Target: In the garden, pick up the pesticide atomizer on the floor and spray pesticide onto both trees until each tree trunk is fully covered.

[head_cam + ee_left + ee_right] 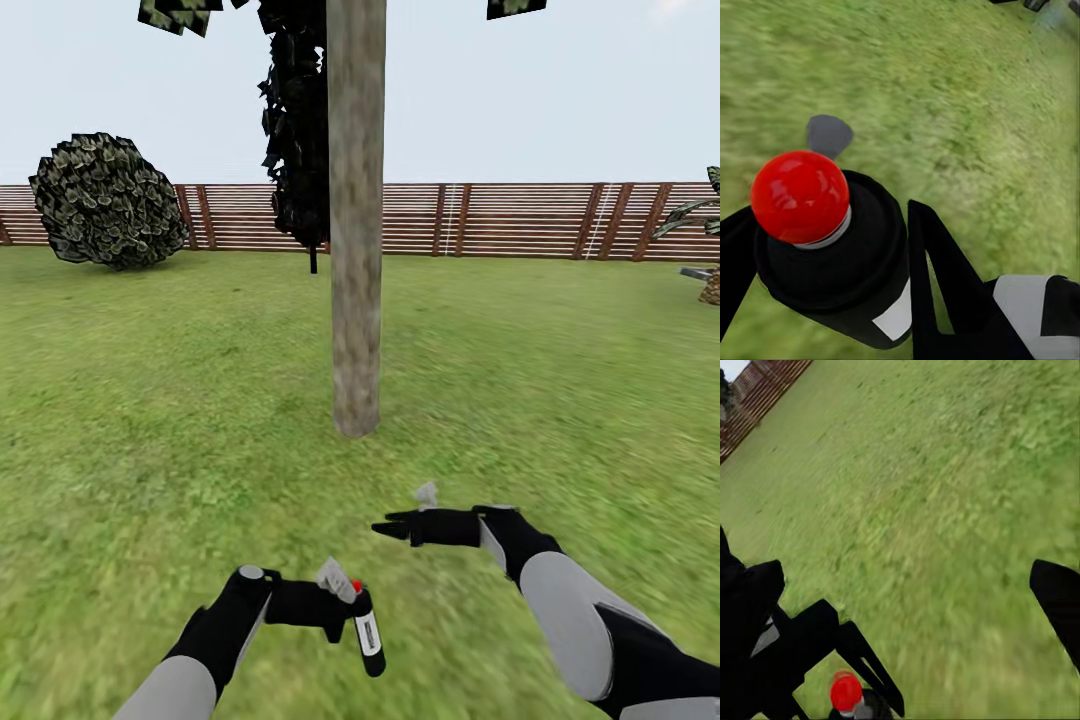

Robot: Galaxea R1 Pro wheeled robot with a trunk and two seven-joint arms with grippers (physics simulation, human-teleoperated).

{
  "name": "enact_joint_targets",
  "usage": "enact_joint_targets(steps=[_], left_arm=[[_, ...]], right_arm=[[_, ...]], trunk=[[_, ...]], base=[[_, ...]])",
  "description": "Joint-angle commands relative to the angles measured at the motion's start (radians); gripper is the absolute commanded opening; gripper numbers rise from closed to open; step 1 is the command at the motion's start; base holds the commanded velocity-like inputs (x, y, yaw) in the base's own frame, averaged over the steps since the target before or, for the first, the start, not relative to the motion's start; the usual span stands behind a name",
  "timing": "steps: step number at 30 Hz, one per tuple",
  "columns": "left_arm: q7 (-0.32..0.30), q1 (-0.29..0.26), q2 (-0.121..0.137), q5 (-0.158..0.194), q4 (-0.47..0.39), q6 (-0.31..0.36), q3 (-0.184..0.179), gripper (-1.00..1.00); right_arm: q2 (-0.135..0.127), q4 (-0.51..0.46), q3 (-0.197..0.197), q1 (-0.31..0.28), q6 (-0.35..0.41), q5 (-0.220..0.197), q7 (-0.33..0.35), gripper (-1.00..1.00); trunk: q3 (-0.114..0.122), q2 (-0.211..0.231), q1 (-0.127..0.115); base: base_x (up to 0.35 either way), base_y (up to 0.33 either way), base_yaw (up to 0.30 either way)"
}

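One tree trunk (355, 250), grey-brown and mottled, rises from the grass straight ahead, a short way beyond both arms; other trees are in view. My left gripper (335, 605) is shut on the pesticide atomizer (368, 632), a slim black bottle with a white label that hangs tilted below its red cap. The left wrist view looks down on the atomizer's red cap (799, 196), held between black fingers (937, 277). My right gripper (395, 527) hovers open over the grass, right of the bottle and pointing left. From the right wrist, the red cap (846, 691) shows at the bottom edge, left of centre.
The green lawn (560, 400) spreads all around. A dark conifer (295, 130) stands behind the trunk, with a round bush (108, 200) at far left. A brown slatted fence (500, 220) closes the back. A scaly palm (712, 285) is at the right edge.
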Motion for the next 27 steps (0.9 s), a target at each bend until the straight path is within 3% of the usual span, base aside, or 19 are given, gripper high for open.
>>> enact_joint_targets(steps=[1,10,12,15,19,27], left_arm=[[-0.007,0.000,-0.005,-0.006,-0.002,0.011,0.004,-1.00],[-0.008,0.000,-0.023,-0.010,-0.003,0.011,0.002,-1.00],[-0.008,0.000,-0.024,-0.010,-0.004,0.010,0.002,-1.00],[-0.008,0.000,-0.024,-0.010,-0.005,0.010,0.002,-1.00],[-0.008,0.000,-0.024,-0.009,-0.006,0.009,0.002,-1.00],[-0.006,0.000,-0.024,-0.008,-0.024,0.007,0.004,-1.00]], right_arm=[[0.012,-0.002,-0.008,-0.001,0.011,0.008,0.007,-1.00],[0.032,0.001,-0.007,0.000,0.014,0.010,0.012,-1.00],[0.033,0.004,0.011,0.001,0.014,0.011,0.012,-1.00],[0.033,0.007,0.079,0.001,0.015,0.012,0.010,-1.00],[0.033,0.008,0.128,0.001,0.016,0.012,0.008,-1.00],[0.033,0.009,0.150,0.002,0.016,0.012,0.005,-1.00]], trunk=[[-0.001,0.000,0.000],[-0.001,0.000,0.000],[-0.001,0.000,0.000],[-0.001,0.000,0.000],[-0.001,0.000,0.000],[-0.001,0.000,0.000]], base=[[0.000,0.000,0.000],[0.000,0.000,0.000],[0.000,0.000,0.000],[0.000,0.000,0.000],[0.000,0.000,0.000],[0.000,0.000,0.000]])
